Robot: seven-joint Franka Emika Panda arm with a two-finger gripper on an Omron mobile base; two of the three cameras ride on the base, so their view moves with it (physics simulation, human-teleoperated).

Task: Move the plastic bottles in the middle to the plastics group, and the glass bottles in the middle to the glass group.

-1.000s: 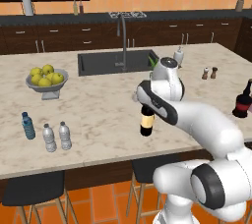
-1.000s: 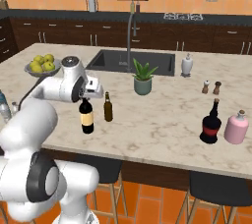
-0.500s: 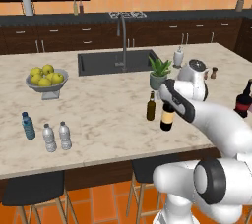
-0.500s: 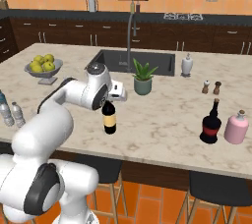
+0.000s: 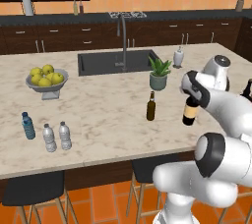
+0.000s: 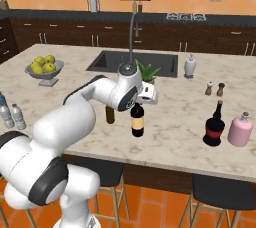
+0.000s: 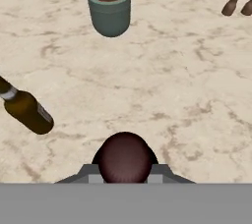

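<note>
At the far left of the desk the plastics group stood together, one blue-tinted water bottle and two clear grey ones, well apart from the carry and in no danger from it. Nearer the middle, the slim brown-olive bottle stood upright just beside the path; the hand view showed it low to one side, and a swing of the elbow or the load could tip it over. Behind it sat the potted plant, another thing to catch if the arm cut back toward the sink. The gripper was clamped on the neck of the tall black wine bottle, which hung upright clear of the desk, its dark red top sitting between the fingers. Held only at the neck, the heavy body could pendulum or slide down (a judgement from the high grip, not something seen). Further right waited the glass group, the round-bodied red-banded bottle, touching or nearly touching a pink bottle; too close a set-down could knock either, and the salt and pepper shakers stood behind.
</note>
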